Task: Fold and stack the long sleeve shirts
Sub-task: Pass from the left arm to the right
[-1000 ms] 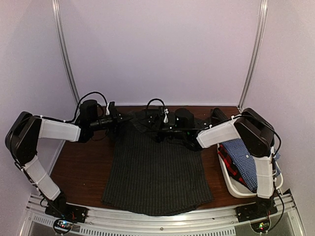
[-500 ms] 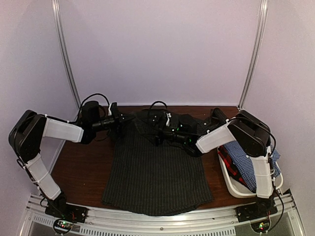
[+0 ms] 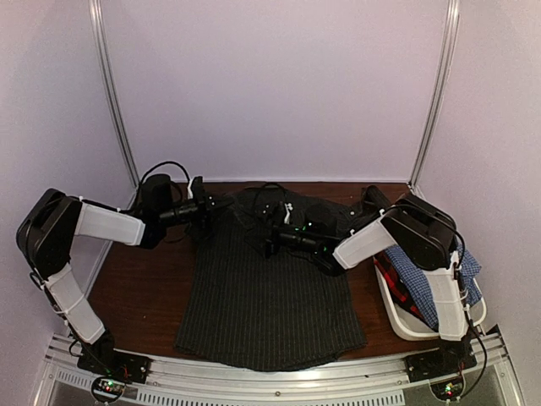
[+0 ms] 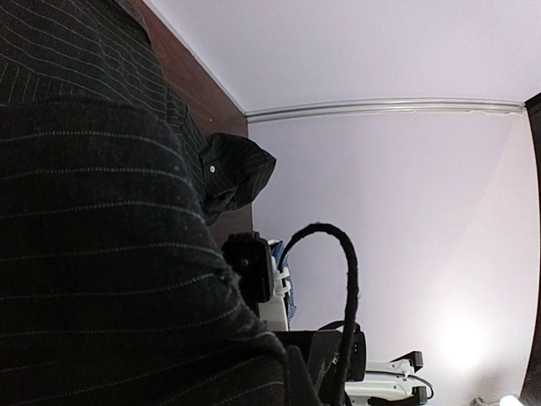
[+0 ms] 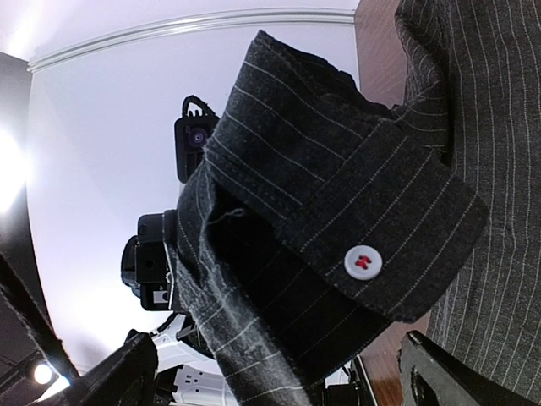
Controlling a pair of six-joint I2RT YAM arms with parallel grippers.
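Brown wood table point(image 3: 135, 283); white plastic tub point(image 3: 404, 328) at rt edge; pale walls.

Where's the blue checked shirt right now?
In the top external view, the blue checked shirt lies in the white tub at the right edge of the table, on top of the red-and-dark shirt.

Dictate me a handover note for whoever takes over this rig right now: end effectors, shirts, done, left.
Left end effector: at the black shirt's far-left shoulder; cloth hides its grip.
Right end effector: at a buttoned cuff over the shirt's chest; open, not gripping.
Black shirt lies spread on the table; blue check shirt and red shirt sit in the tub.
Done: black shirt laid out. Left: fold all three, stack.
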